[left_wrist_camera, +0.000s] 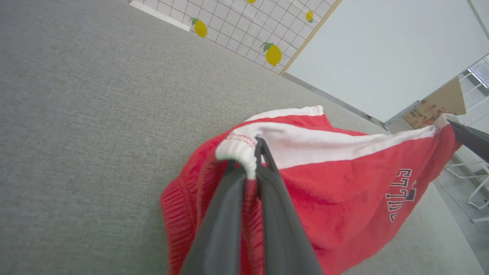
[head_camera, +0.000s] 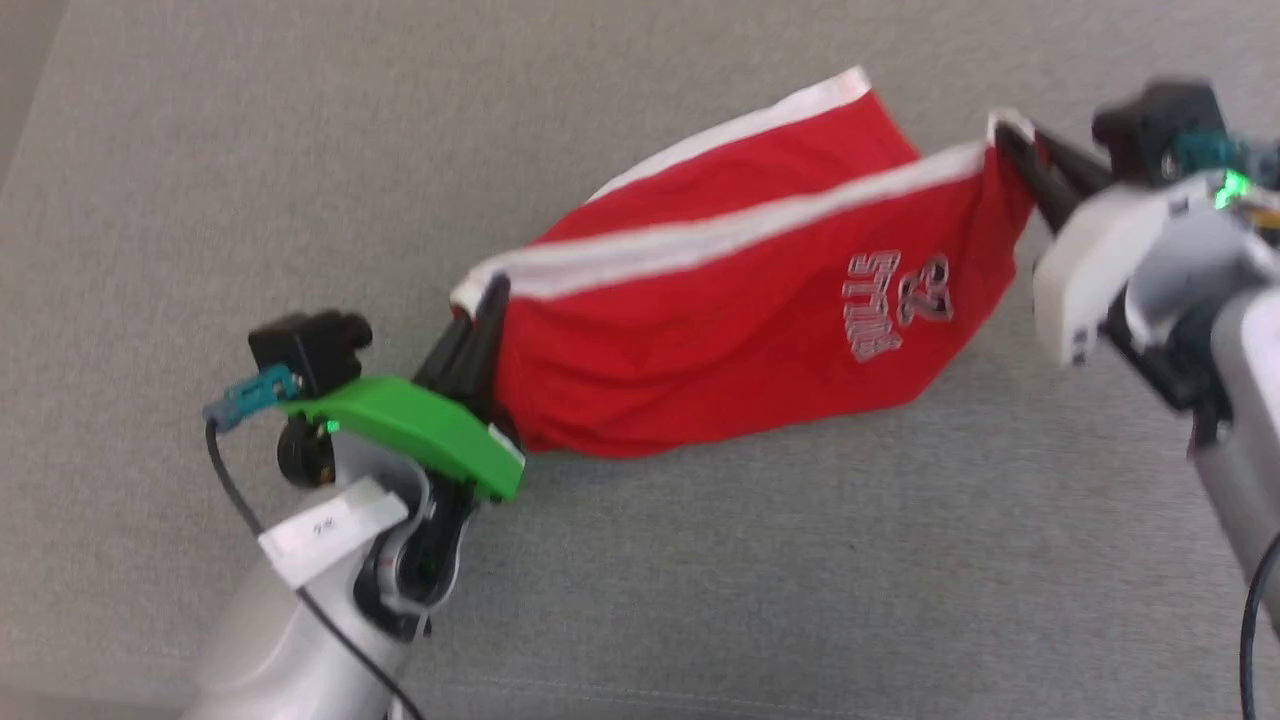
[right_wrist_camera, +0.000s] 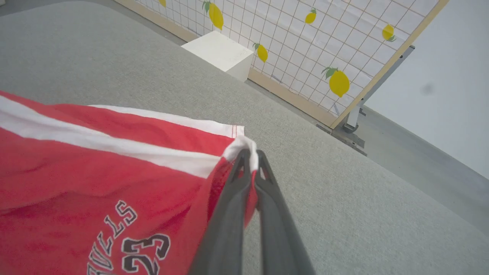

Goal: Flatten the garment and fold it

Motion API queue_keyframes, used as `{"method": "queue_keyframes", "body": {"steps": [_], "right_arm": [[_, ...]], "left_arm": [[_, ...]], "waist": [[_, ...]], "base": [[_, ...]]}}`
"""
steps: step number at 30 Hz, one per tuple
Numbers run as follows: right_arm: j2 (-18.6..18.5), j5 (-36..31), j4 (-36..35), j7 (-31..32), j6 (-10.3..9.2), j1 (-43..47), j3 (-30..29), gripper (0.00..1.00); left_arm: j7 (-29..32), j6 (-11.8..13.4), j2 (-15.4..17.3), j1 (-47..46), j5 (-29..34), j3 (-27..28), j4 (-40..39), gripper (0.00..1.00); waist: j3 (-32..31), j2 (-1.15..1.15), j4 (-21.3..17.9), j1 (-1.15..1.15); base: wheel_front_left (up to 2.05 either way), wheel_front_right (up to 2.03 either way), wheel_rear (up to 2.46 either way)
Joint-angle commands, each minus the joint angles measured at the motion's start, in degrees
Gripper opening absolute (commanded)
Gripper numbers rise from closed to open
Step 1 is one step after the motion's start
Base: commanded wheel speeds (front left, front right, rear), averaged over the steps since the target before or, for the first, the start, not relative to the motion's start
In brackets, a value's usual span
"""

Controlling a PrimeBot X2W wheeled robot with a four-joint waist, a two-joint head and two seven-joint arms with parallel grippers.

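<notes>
Grey, finely woven cloth covers the tabletop (head_camera: pixel 700 600), flat and unmarked, and one of its edges shows as a pale strip in the upper left corner of the head view. Beyond the far edge, the right wrist view shows a panel of white grid tiles printed with yellow lemons (right_wrist_camera: pixel 305 49) in a light wooden frame. A white box (right_wrist_camera: pixel 221 53) stands at its foot and a grey floor (right_wrist_camera: pixel 420 160) runs alongside. The left wrist view adds a plain pale wall (left_wrist_camera: pixel 382 49), a cardboard box (left_wrist_camera: pixel 439 105) and a white metal rack (left_wrist_camera: pixel 473 183) off past the tabletop's edge.

The garment (head_camera: pixel 720 340), red with white side stripes, sits well inside the tabletop, away from its edges. It is stretched between the two arms. Its upper striped edge is lifted and taut, and the red body sags so that its lower fold rests on the cloth. White lettering (head_camera: pixel 880 300) sits on the leg nearer the right arm.

The left gripper (head_camera: pixel 492 295) has its fingers closed together on the gathered white waistband, pinching it at the tips. The right gripper (head_camera: pixel 1005 135) pinches the white-striped corner of the leg hem, fingers pressed tight with a little cloth bunched between them.
</notes>
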Motion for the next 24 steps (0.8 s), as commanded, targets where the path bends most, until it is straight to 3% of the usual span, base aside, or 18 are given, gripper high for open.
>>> {"method": "queue_keyframes", "body": {"steps": [1,10,24], "right_arm": [[-0.1,0.5,1.9,-0.7,-0.10,-2.9,0.8,0.00],[0.1,1.4,15.7,0.7,-0.10,-18.0,7.1,0.00],[-1.7,10.4,28.0,14.1,-0.10,-30.7,15.8,0.00]], "left_arm": [[-0.8,0.0,-0.5,-2.2,0.8,0.2,1.1,0.00],[-2.4,1.9,-2.7,-7.8,2.8,0.3,6.0,0.00],[0.3,2.4,-3.9,-9.8,3.1,-2.1,3.9,0.00]], "waist": [[4.2,0.00,2.8,0.00],[9.9,0.00,5.3,0.00],[15.1,0.00,9.7,0.00]], "base": [[0.00,0.00,0.00],[0.00,0.00,0.00],[0.00,0.00,0.00]]}}
